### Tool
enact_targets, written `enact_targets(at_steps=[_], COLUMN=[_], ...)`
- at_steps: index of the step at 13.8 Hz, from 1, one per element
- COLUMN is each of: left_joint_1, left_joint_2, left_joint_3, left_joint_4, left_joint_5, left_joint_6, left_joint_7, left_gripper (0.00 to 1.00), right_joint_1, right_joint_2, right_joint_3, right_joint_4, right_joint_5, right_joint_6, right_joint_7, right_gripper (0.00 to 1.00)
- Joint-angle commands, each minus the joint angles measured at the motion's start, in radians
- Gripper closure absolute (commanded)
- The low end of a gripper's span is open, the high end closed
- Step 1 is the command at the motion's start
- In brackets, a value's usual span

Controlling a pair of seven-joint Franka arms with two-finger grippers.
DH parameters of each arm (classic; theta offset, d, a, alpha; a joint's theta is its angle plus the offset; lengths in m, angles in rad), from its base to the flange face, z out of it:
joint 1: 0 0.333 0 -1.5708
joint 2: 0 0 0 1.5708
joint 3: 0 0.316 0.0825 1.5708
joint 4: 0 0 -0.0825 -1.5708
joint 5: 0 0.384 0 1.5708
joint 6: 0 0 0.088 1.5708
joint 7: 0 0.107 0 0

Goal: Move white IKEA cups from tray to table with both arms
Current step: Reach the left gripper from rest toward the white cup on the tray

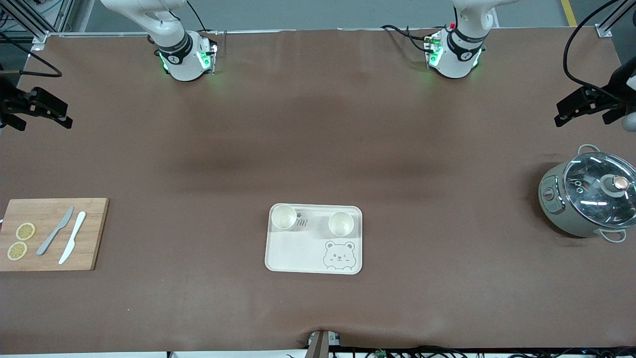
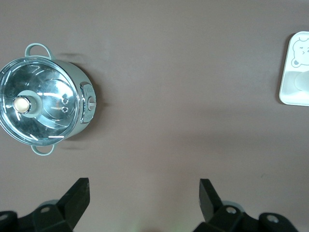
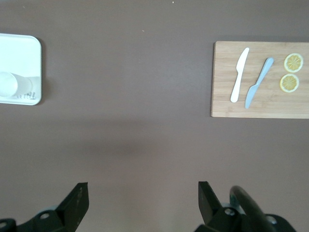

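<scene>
Both arms wait pulled back to the ends of the surface (image 1: 318, 149), each wrist camera looking straight down. The left gripper (image 2: 144, 200) hangs over bare brown surface at the left arm's end, beside the pot (image 1: 589, 199); its fingers (image 2: 77, 195) stand wide apart, released, with nothing between them. The right gripper (image 3: 142, 203) hangs over bare surface at the right arm's end, near the wooden cutting board (image 1: 89, 233); its fingers (image 3: 77, 198) are likewise spread and empty. In the front view each gripper shows only as a dark shape at the picture's edge, the left gripper at (image 1: 584, 104) and the right at (image 1: 37, 107).

The two white cups both stand upright on the bear tray (image 1: 298, 253), mouths facing up, so each cup's long axis runs vertical. They sit along the tray's edge farther from the front camera: one cup (image 1: 283, 217) in the corner toward the right arm's end, the other cup (image 1: 341, 223) toward the left arm's end, just above the bear drawing (image 1: 339, 255). The cups are apart from each other, with printed lettering between them.

On the cutting board lie a grey knife (image 1: 54, 230), a white knife (image 1: 72, 237) and two lemon slices (image 1: 21, 241). The pot carries a glass lid.
</scene>
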Motion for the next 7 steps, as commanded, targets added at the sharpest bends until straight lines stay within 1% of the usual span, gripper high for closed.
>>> enact_targets(at_steps=[1, 3, 5, 7], left_joint_1=[0.011, 0.011, 0.005, -0.004], left_joint_2=[0.007, 0.022, 0.053, 0.077], left_joint_3=[0.0, 0.003, 0.002, 0.0], left_joint_4=[0.023, 0.024, 0.05, 0.058], left_joint_5=[-0.01, -0.006, -0.006, -0.012], left_joint_6=[-0.009, -0.008, -0.005, 0.023], left_joint_7=[0.007, 0.01, -0.005, -0.01], left_gripper=[0.0, 0.0, 0.0, 0.0], right_joint_1=[-0.032, -0.025, -0.03, -0.035], right_joint_2=[0.004, 0.004, 0.004, 0.007], right_joint_3=[0.01, 0.015, 0.015, 0.015], right_joint_4=[0.008, 0.008, 0.008, 0.009], right_joint_5=[0.031, 0.026, 0.02, 0.017], right_joint_6=[-0.002, -0.003, -0.011, -0.012], right_joint_7=[0.062, 0.088, 0.087, 0.085], right_gripper=[0.0, 0.0, 0.0, 0.0])
